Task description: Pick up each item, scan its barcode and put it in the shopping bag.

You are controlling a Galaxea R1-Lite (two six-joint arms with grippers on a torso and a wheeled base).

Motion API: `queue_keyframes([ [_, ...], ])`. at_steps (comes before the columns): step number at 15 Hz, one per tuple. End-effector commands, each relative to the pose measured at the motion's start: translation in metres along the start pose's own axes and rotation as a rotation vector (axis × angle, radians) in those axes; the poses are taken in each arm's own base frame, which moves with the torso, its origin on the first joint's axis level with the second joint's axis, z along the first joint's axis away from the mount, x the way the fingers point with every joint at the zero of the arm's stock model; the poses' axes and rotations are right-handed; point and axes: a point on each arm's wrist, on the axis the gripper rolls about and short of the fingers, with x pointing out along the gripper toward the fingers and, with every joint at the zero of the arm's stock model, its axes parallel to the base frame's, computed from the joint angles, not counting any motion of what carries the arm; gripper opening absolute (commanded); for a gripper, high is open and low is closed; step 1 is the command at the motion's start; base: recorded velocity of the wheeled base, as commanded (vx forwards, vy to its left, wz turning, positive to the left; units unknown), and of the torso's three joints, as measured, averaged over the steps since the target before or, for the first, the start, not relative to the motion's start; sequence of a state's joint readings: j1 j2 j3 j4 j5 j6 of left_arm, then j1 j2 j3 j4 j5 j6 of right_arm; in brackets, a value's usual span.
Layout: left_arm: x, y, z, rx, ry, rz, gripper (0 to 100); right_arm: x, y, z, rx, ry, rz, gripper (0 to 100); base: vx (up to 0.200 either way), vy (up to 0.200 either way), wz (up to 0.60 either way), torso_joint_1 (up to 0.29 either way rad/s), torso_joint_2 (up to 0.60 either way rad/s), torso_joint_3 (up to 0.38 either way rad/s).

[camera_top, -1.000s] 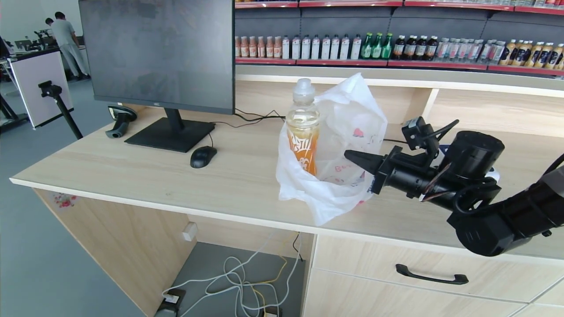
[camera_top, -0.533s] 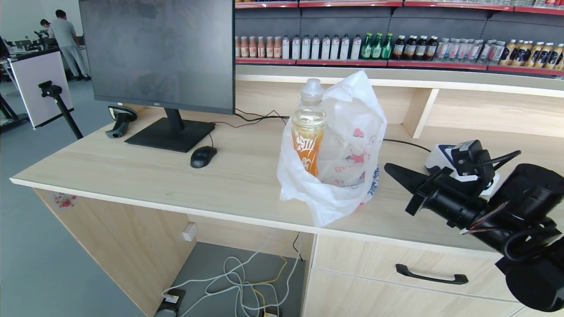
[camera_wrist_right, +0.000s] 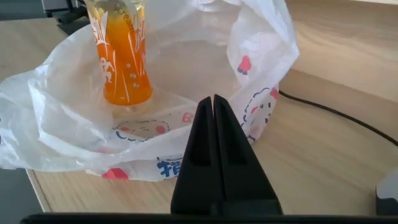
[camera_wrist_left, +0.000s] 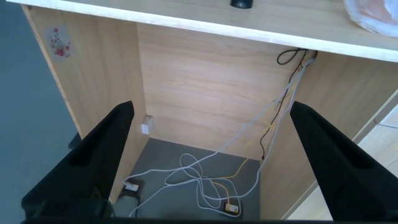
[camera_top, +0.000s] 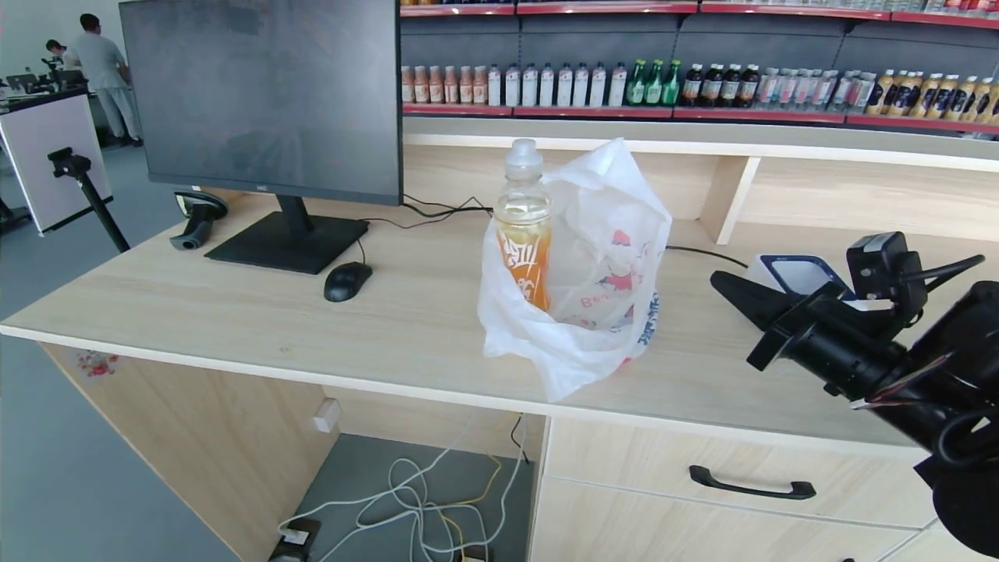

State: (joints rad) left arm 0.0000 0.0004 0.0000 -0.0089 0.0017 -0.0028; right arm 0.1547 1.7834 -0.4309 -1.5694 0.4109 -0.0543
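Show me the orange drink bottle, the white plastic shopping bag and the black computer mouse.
orange drink bottle point(camera_top: 524, 261), head view, on its label.
white plastic shopping bag point(camera_top: 632, 211), head view, on its side wall.
black computer mouse point(camera_top: 347, 281), head view, on its back.

**Free room around the shopping bag point(camera_top: 581, 328)**

Bare table point(camera_top: 421, 320) is left between the mouse point(camera_top: 347, 281) and the shopping bag, and again between the bag and the closed right hand point(camera_top: 722, 282). Inside the bag, the left part is taken up by an upright bottle point(camera_top: 523, 226); room is left to its right. Farther back, passage is blocked by a wooden divider point(camera_top: 722, 199) and a raised ledge point(camera_top: 819, 152). A white scanner point(camera_top: 796, 273) and a cable point(camera_top: 702, 254) lie just behind the right hand. The left hand point(camera_wrist_left: 211, 112), spread wide, is held in front of the table edge, facing a recess point(camera_wrist_left: 205, 81) with loose cables point(camera_wrist_left: 199, 180).
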Motion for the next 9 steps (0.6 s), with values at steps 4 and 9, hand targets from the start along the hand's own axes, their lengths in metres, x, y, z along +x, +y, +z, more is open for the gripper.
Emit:
queue_keyframes([
  [4, 0.0000, 0.0000, 0.0000, -0.002, -0.001, 0.000, 100, -0.0034, -0.0010, 0.0056, -0.011, -0.015, -0.008, 0, 0.000, 0.000, -0.60, 0.001, 0.00, 0.001],
  [9, 0.0000, 0.0000, -0.0001, -0.005, 0.001, 0.001, 100, -0.0054, 0.0000, 0.0113, -0.018, -0.032, -0.007, 0, 0.000, -0.080, -0.60, 0.002, 0.00, 0.004],
])
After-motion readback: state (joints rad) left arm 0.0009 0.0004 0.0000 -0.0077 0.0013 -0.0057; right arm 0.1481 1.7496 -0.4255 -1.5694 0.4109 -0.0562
